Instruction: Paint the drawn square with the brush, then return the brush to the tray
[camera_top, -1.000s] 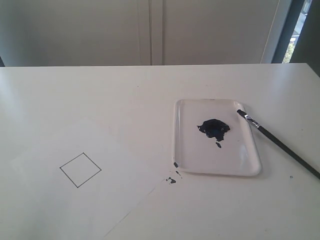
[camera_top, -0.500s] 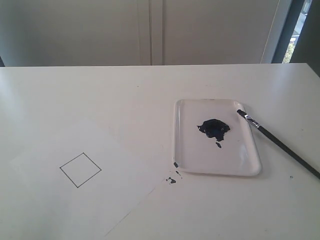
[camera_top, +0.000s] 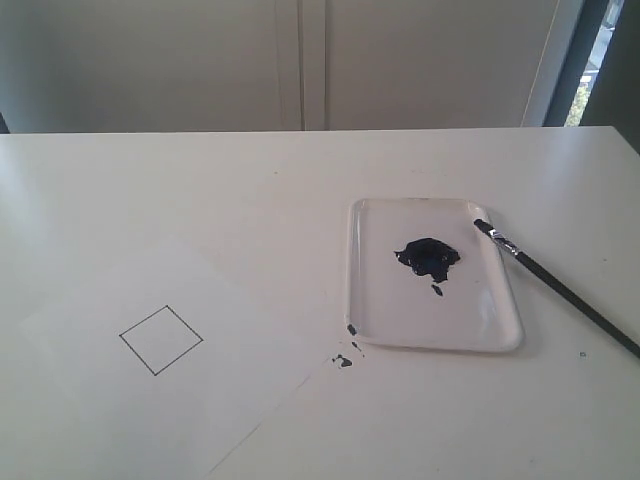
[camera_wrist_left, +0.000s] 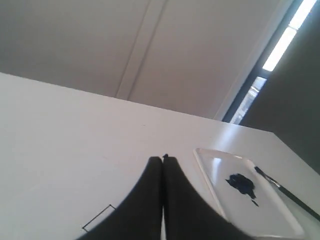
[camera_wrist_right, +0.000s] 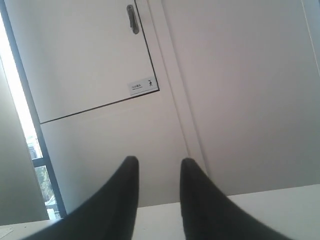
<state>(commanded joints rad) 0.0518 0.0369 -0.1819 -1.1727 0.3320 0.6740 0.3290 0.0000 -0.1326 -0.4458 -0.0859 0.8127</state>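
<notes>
The drawn square (camera_top: 161, 340) is blank inside, tilted on the paper sheet (camera_top: 170, 370) at the left; one corner of the drawn square (camera_wrist_left: 97, 224) shows in the left wrist view. The tray (camera_top: 370, 310) sits right of centre with a dark blue paint blob (camera_top: 428, 255). The brush (camera_top: 555, 286) lies with its tip on the tray's right rim and its handle running off to the right on the table. The tray (camera_wrist_left: 210, 172) and brush (camera_wrist_left: 280, 189) also appear in the left wrist view. My left gripper (camera_wrist_left: 163, 160) is shut and empty. My right gripper (camera_wrist_right: 159, 167) is open, aimed at the wall.
Small paint spatters (camera_top: 344, 360) lie on the table by the tray's near left corner. A white wall with a door panel (camera_wrist_right: 90, 60) stands behind the table. Neither arm shows in the exterior view.
</notes>
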